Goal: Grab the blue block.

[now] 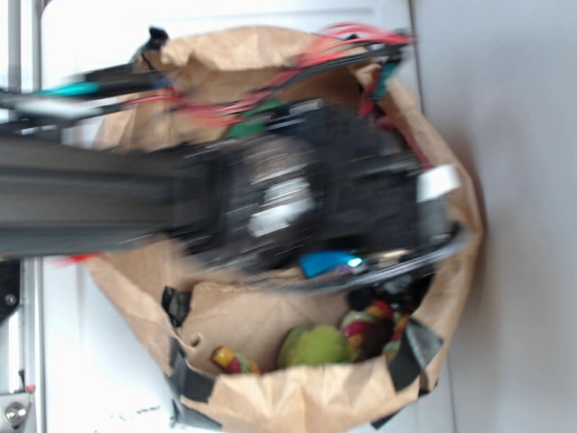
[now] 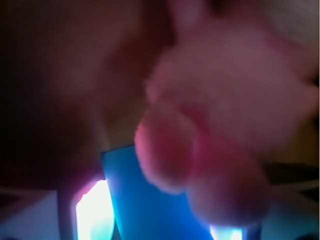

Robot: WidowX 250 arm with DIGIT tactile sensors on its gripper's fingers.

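Inside the paper bag [image 1: 270,397], the arm reaches low for the blue block [image 2: 150,205].
The block lies just below the wrist camera, a pink plush [image 2: 220,115] partly over it; whether the gripper is open or closed cannot be told.

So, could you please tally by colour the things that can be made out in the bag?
Blue: 1, the block
Pink: 1, the plush
Green: 2, the ball and a block
Multicoloured: 2, a toy and a smaller one
Total: 6; the blurred arm hides the rest.
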